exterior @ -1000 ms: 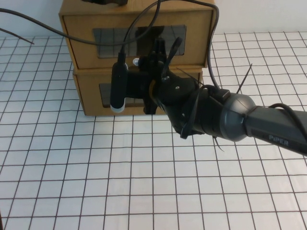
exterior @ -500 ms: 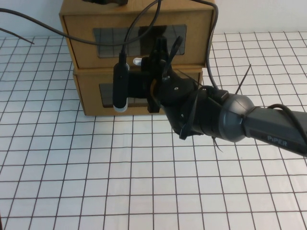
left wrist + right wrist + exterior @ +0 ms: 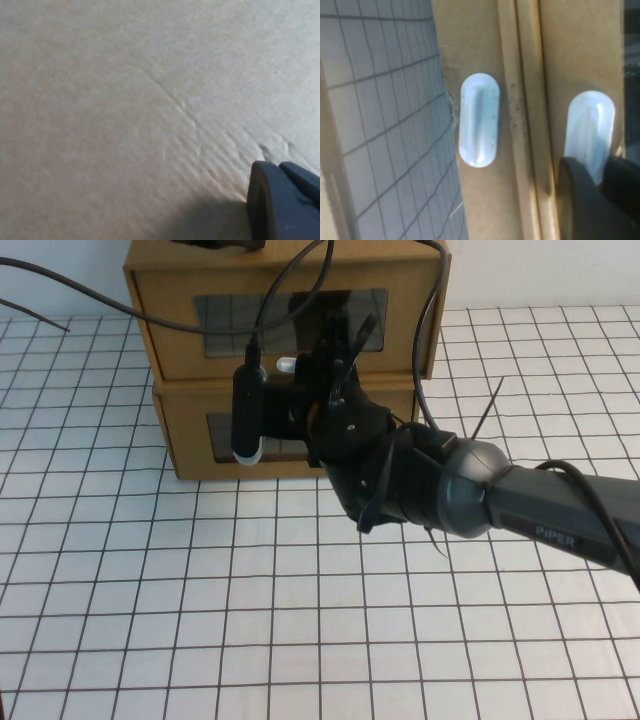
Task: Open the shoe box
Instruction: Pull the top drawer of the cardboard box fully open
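right claw [image 3: 601,170]: at the white handle [image 3: 590,125]; whether it grips, cannot tell
upper shoe box [image 3: 165,320]: carries that handle, straight ahead of right claw, atop lower box [image 3: 185,435]
left claw [image 3: 282,200]: close against cardboard [image 3: 125,110]; state cannot tell

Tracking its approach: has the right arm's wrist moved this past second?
Yes: slightly left against the shoe boxes; right gripper at the upper box, left gripper against cardboard.
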{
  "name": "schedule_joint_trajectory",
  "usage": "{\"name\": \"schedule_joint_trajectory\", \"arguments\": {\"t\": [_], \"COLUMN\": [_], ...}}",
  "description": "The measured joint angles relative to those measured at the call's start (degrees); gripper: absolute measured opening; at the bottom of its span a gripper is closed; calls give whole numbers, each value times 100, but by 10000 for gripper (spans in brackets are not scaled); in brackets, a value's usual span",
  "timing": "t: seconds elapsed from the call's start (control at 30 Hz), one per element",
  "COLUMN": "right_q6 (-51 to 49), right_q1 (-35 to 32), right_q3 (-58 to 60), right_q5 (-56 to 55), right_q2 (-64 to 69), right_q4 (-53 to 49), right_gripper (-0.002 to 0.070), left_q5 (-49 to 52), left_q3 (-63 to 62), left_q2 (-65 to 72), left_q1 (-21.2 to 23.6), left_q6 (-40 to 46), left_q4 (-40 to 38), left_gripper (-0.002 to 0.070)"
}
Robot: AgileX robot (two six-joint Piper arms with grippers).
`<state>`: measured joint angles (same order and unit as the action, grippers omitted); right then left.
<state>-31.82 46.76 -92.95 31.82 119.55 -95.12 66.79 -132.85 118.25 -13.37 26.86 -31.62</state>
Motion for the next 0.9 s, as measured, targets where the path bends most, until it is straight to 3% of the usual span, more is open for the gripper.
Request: {"name": "schedule_joint_trajectory", "arguments": {"t": [0.17, 0.53, 0.9], "right_q6": [0, 121, -22], "right_q1": [4, 140, 723], "right_q3": [0, 254, 1610], "right_q5": [-1, 209, 480], "right_q2": [5, -130, -1152], "right_q4": [26, 37, 252], "right_gripper": [16, 13, 11], "left_q5": [0, 60, 199], "left_q3": [0, 0, 0], "left_q2": [0, 0, 0], "left_q1": [0, 0, -14], "left_q6": [0, 0, 0], "left_q4": [-28, -94, -164], "left_gripper": [-2, -2, -2]}}
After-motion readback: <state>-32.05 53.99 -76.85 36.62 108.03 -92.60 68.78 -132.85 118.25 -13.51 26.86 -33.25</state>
